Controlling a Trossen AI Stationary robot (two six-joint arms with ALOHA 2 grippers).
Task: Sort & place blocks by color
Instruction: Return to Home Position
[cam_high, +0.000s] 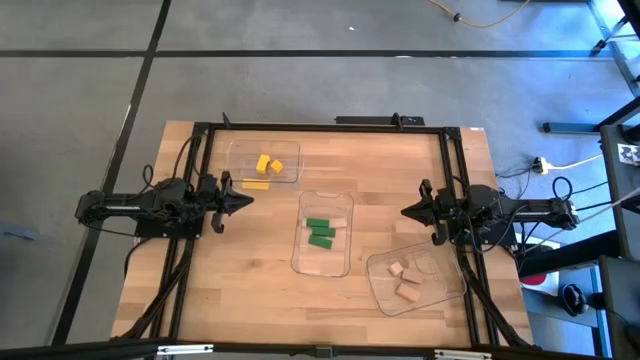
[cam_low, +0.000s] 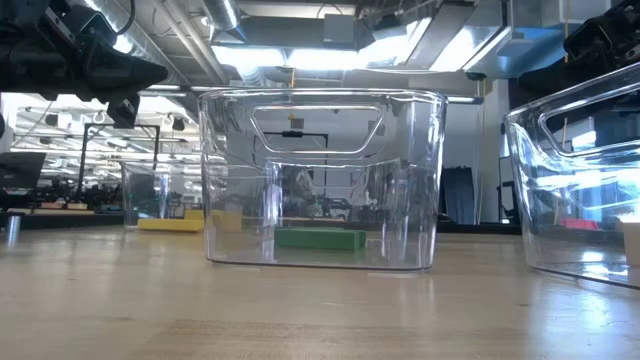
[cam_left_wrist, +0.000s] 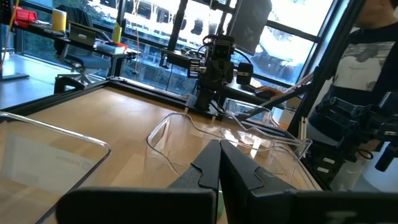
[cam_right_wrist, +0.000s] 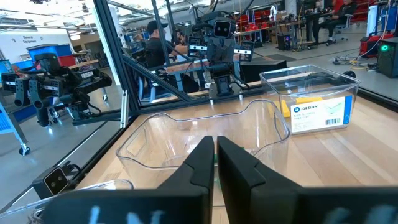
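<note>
Three clear trays stand on the wooden table. The far-left tray (cam_high: 287, 152) holds two yellow blocks (cam_high: 268, 164); a third yellow block (cam_high: 256, 185) lies on the table by its near edge. The middle tray (cam_high: 340, 262) holds three green blocks (cam_high: 320, 233), one of which (cam_low: 320, 239) shows in the low view. The near-right tray (cam_high: 440, 285) holds three tan blocks (cam_high: 406, 281). My left gripper (cam_high: 248, 200) hovers shut at the table's left, pointing level at the middle tray. My right gripper (cam_high: 405, 212) hovers shut at the right, facing it. Both are empty.
A black frame (cam_high: 330, 126) runs along the table's far and side edges. Bare wood lies near the front-left corner (cam_high: 220, 290). A person (cam_left_wrist: 373, 43) stands beyond the table's right side; a labelled tray wall (cam_right_wrist: 311, 109) shows in the right wrist view.
</note>
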